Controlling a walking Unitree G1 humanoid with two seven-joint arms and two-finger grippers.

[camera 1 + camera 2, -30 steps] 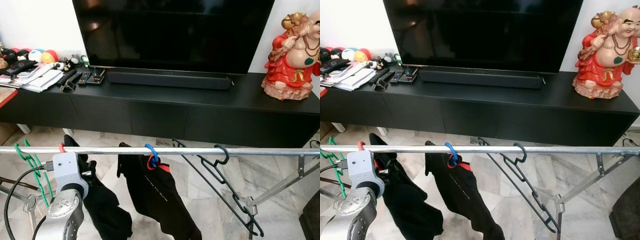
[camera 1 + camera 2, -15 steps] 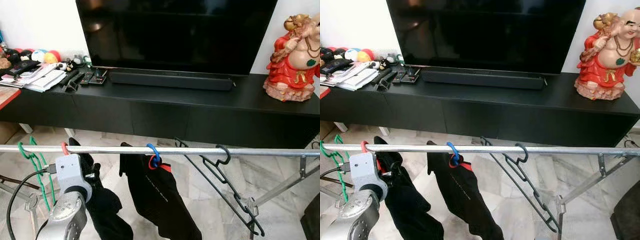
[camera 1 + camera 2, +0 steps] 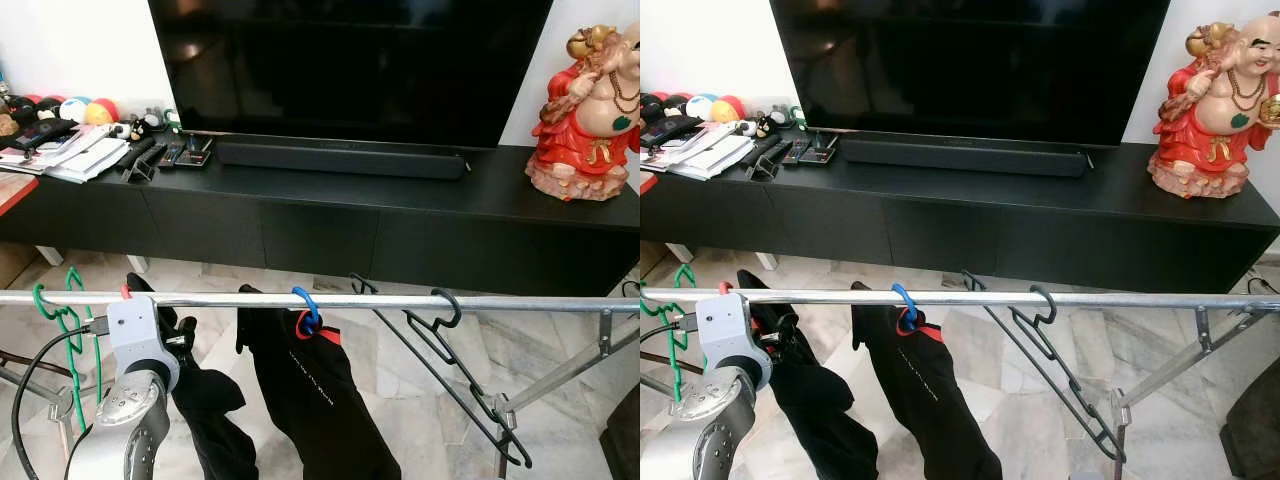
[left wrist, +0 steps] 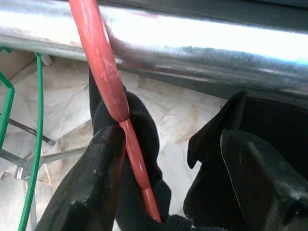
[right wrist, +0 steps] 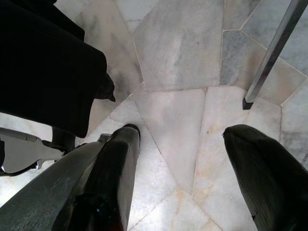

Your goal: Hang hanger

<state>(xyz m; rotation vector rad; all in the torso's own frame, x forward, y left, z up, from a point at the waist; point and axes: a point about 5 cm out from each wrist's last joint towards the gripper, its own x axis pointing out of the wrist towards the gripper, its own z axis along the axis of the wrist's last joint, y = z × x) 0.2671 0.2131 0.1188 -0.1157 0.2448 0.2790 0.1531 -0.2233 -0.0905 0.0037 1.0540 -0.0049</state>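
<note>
Left gripper sits right up under the drying rail, fingers spread wide with the red hanger running down between them, just beside one finger and apparently not clamped; from the head camera the silver left arm rises at seven o'clock, its wrist block pressed close to the rail where the red hook curls over the bar; so the task's thing looks already hung, its black garment drooping below; my read is that we're at the release step, the hook seated and the fingers parted, and the next move calls for drawing the arm down and back without snagging the cloth or dragging the hook along the bar; toward three o'clock along the rail come the blue hanger with its black-and-red top, then a bare black hanger slanting down, and at nine o'clock a green hanger; right gripper hangs low over the marble floor, fingers wide apart and empty, idle; beyond, at twelve o'clock, the television stands on the black cabinet with a red figurine at two o'clock; hard to judge how well the red hook grips, since the wrist block covers most of it from above, and the garment's lower edge is cut off at the frame.
</note>
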